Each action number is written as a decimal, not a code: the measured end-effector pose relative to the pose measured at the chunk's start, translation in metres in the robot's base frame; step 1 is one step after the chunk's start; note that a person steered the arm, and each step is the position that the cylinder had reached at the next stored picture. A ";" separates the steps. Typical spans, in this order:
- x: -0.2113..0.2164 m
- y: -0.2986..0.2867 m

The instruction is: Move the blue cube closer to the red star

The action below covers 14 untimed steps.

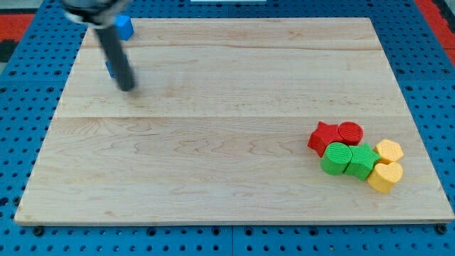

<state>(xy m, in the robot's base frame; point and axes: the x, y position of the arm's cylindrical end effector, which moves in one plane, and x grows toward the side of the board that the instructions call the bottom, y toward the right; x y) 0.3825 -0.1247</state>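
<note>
A blue block [126, 27] sits near the board's top left corner. A second blue block [109, 68] peeks out just left of the rod, mostly hidden; I cannot tell which of the two is the cube. My tip [127, 87] rests on the board just below and right of that hidden blue block. The rod looks blurred. The red star [324, 136] lies far off at the view's lower right, touching a red cylinder [350, 132].
Beside the red star lies a tight cluster: a green cylinder [335, 158], a green block [363, 161], a yellow block [389, 150] and a yellow heart-like block [386, 176]. The wooden board [213, 171] lies on a blue pegboard.
</note>
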 end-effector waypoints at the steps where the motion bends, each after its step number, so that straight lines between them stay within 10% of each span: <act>1: -0.009 -0.020; 3: -0.036 -0.154; 4: -0.084 -0.131; 6: 0.030 0.081; 8: -0.008 -0.012; 10: 0.088 0.092; 12: 0.048 -0.028; 14: 0.092 0.156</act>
<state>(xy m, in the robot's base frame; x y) 0.4745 0.0316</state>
